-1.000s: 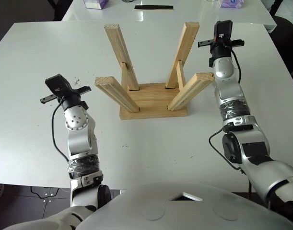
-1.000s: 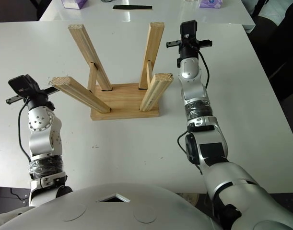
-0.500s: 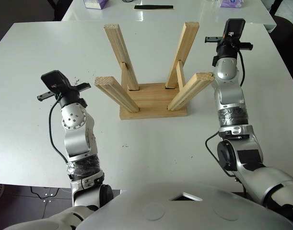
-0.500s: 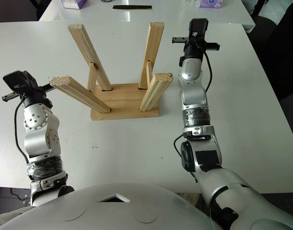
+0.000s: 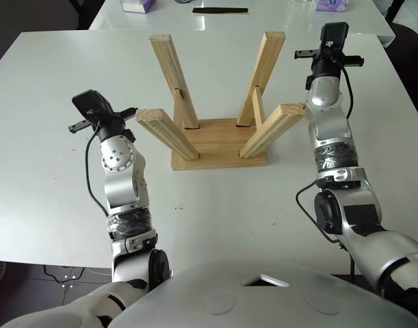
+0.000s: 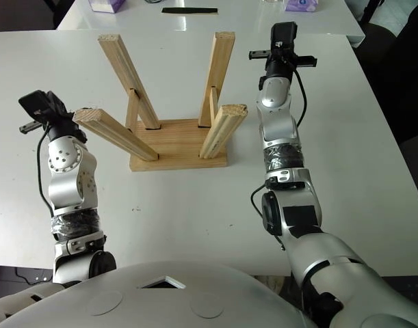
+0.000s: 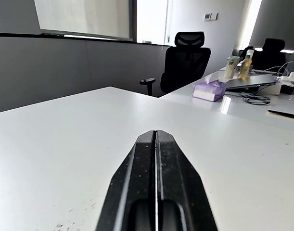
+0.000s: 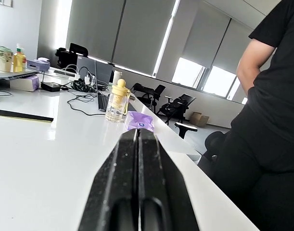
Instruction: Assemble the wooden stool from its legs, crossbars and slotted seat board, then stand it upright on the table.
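Stool (image 5: 219, 130) sits upside down near the middle of my white desk (image 5: 51, 75), with the seat board (image 5: 219, 145) flat on the surface and four legs splaying upward from it. I see the far left leg (image 5: 167, 72) and far right leg (image 5: 265, 68) rising steeply, while the near left leg (image 5: 165, 134) and near right leg (image 5: 271, 127) lean lower and outward. A short crossbar (image 5: 189, 113) joins the far left leg to the near left one, and another crossbar (image 5: 255, 108) joins the two right legs.

My left claw (image 7: 156, 137) is closed, its fingers pressed together with nothing between them, above bare desk. That arm's wrist sits just left of the near left leg's top end; I cannot tell whether they touch. My right claw (image 8: 138, 134) is likewise closed and empty. Its wrist is raised to the right of the far right leg, apart from it.

Behind, a second desk (image 5: 297, 17) carries a black strip (image 5: 219, 10) and a tissue box (image 5: 137, 5)
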Available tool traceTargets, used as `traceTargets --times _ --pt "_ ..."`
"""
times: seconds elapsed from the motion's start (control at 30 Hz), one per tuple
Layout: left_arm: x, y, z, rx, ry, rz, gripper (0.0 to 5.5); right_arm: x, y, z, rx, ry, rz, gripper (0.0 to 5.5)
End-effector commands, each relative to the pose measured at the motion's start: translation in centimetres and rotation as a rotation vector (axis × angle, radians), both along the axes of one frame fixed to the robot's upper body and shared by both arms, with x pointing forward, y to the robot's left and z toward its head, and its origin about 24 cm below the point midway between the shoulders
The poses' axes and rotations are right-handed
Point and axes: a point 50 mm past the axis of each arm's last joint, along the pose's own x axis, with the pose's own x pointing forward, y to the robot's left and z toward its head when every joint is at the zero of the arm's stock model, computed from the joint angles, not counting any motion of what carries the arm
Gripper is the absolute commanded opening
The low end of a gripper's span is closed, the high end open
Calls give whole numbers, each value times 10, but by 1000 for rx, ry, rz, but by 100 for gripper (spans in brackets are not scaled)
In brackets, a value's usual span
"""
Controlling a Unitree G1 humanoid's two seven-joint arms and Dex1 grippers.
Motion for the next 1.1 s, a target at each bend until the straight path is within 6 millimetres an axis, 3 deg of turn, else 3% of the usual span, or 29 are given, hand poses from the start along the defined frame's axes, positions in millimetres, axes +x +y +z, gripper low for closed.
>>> traceTargets --times 0.03,0.23,0.47,0.83,0.97,1.1 --pt "8 -1 -3 -60 -15 32 3 7 11 12 -11 -38 23 0" --pt "15 -7 -3 -121 -44 96 3 16 36 33 -4 -107 90 0" --pt "34 -36 25 -86 -145 1 3 7 50 38 -63 -202 74 0" --pt "36 -78 86 198 -364 -11 3 -16 93 90 -88 -523 114 0" --pt "32 -95 98 285 -446 30 3 -27 107 95 -60 -634 122 0" --pt "30 -113 96 318 -484 51 3 -36 114 90 -24 -717 97 0"
